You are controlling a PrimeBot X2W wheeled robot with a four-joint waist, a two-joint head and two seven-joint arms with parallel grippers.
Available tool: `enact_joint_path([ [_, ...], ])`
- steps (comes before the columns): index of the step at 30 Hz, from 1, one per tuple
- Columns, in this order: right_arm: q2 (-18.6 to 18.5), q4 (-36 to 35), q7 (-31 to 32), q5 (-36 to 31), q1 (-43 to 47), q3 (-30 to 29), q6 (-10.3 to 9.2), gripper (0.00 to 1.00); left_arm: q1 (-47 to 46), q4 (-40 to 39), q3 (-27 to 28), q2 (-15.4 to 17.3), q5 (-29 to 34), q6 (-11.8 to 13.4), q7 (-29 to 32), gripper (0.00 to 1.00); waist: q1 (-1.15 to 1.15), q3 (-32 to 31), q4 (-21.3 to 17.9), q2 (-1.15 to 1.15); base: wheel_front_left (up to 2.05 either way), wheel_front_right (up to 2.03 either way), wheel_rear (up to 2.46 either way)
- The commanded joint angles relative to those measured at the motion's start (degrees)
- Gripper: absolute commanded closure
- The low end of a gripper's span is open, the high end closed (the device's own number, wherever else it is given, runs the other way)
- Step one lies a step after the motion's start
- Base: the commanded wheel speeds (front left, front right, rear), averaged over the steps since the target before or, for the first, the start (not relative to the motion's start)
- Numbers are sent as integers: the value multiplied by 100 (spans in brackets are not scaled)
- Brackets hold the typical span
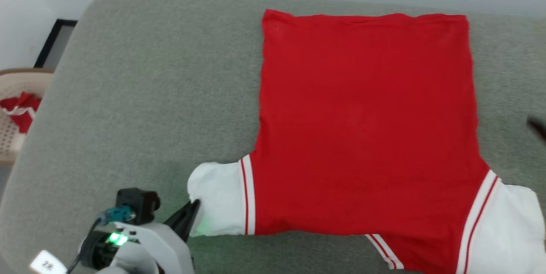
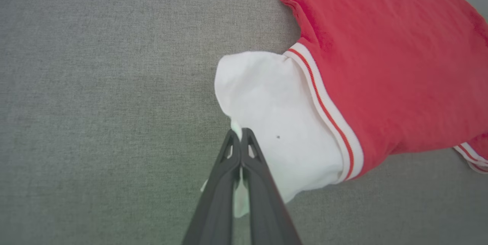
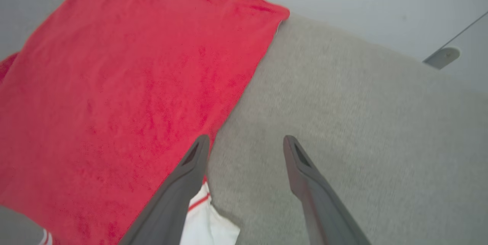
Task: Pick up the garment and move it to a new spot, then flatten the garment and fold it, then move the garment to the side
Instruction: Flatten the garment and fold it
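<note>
Left gripper [image 2: 240, 133]: clamped on the white sleeve end of the garment [image 1: 367, 116]. Right gripper [image 3: 246, 140]: jaws wide apart, holding nothing, over the grey cushion [image 1: 149, 94] at the garment's edge. Garment: spread on the cushion, body flat, sleeves rumpled. Step, judged: flattening. Next, likely: draw the sleeve outward and smooth, then fold. Left wrist view gives the pinched cloth; head view gives the whole layout.

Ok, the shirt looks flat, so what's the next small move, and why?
Probably swing the left jaws across to lay the white sleeve over the red body: they are shut on that sleeve's edge, the shirt lies flat on the grey cushion, and the right jaws stand open over its other side, holding nothing.
</note>
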Motion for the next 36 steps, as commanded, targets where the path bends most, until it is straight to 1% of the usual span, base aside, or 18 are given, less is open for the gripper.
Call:
enact_joint_path([
  [1, 113, 46, -90, -172, -331, -54, -6, 0, -110, -5, -27, -72, 94, -52, -25, 100, 0, 126, 175, 0, 0, 0, 0],
  [5, 371, 600, -307, -717, -1312, 48, -6, 0, -362, 69, -146, -321, 225, -204, -27, 100, 0, 311, 507, 0, 0, 0, 0],
  [8, 466, 1181, -402, -1025, -2034, 219, -6, 0, -577, 166, -238, -538, 315, -343, -32, 100, 0, 494, 779, 0, 0, 0, 0],
  [13, 524, 2262, -476, -1398, -2992, 540, -6, 0, -873, 414, -361, -892, 418, -606, -83, 100, 0, 807, 1213, 0, 0, 0, 0],
  [17, 538, 3143, -396, -1593, -3588, 583, -6, 0, -1078, 630, -444, -1154, 463, -804, -132, 100, 0, 1039, 1516, 0, 0, 0, 0],
  [21, 495, 3974, -290, -1818, -4026, 409, -6, 0, -1214, 829, -541, -1383, 499, -995, -182, 100, 0, 1228, 1776, 0, 0, 0, 0],
  [27, 604, 5089, -119, -2256, -4455, -26, -6, 0, -1376, 1087, -661, -1656, 522, -1233, -234, 100, 0, 1428, 2052, 0, 0, 0, 0],
  [30, 783, 5575, -59, -2428, -4584, -231, -4, 0, -1409, 1185, -688, -1722, 523, -1302, -267, 100, 0, 1478, 2077, 0, 0, 0, 0],
  [32, 894, 5925, 123, -2576, -4561, -296, -3, 0, -1398, 1234, -699, -1741, 528, -1310, -282, 100, 0, 1502, 2080, 0, 0, 0, 0],
  [33, 931, 6087, 243, -2681, -4556, -294, -3, 60, -1401, 1252, -700, -1750, 525, -1326, -294, 100, 0, 1516, 2081, 0, 0, 0, 0],
  [34, 947, 6221, 327, -2773, -4559, -303, -4, 100, -1408, 1268, -697, -1759, 518, -1340, -307, 100, 0, 1522, 2080, 0, 0, 0, 0],
  [36, 995, 6378, 475, -2888, -4574, -263, -3, 100, -1420, 1306, -684, -1770, 489, -1363, -324, 100, 0, 1528, 2078, 0, 0, 0, 0],
])
